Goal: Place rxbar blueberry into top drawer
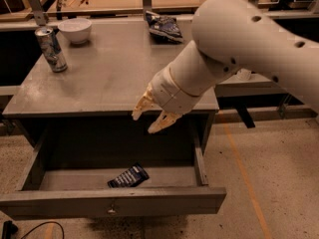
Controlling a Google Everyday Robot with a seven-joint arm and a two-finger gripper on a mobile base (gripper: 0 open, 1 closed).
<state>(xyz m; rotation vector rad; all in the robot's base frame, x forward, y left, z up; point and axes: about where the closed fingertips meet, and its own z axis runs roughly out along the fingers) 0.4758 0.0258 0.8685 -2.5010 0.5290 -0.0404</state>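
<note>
Since the rxbar blueberry lies flat inside the open top drawer, I log placement as done: gripper above it at the table edge, fingers spread, holding nothing; remaining, arm withdrawal only.

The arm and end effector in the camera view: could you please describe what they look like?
The arm is thick, smooth and off-white, built of rounded tubular links with small dark round holes near the joints; no cables show. A thin tan seam rings the wrist. The end effector, over the open top drawer, has two tapered, cream-yellow fingers.
</note>
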